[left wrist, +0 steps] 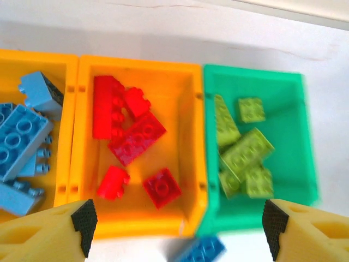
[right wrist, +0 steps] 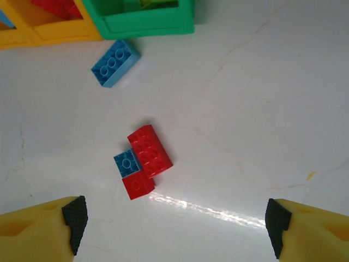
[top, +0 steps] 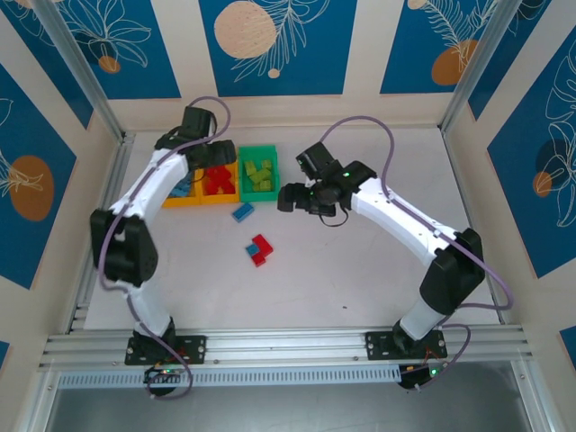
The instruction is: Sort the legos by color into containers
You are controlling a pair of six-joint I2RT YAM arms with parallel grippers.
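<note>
My left gripper point(left wrist: 177, 226) hangs open above the near edge of the joined bins, with nothing between its fingers. The left orange-yellow bin point(left wrist: 69, 136) holds light blue legos point(left wrist: 22, 136), the middle orange-yellow bin point(left wrist: 136, 61) holds red legos point(left wrist: 133, 136), and the green bin point(left wrist: 305, 164) holds lime legos point(left wrist: 245, 153). A loose blue brick point(right wrist: 114, 63) lies on the table just in front of the bins. Nearer, a long red brick point(right wrist: 150, 150), a small blue brick point(right wrist: 126, 162) and a small red brick point(right wrist: 138, 185) lie touching. My right gripper point(right wrist: 174, 226) is open above the table beside that cluster.
In the top view the bins point(top: 258, 149) sit at the back left of the white table, under my left gripper point(top: 212, 155). My right gripper point(top: 286, 196) hovers just right of them. Aluminium frame posts and patterned walls enclose the table.
</note>
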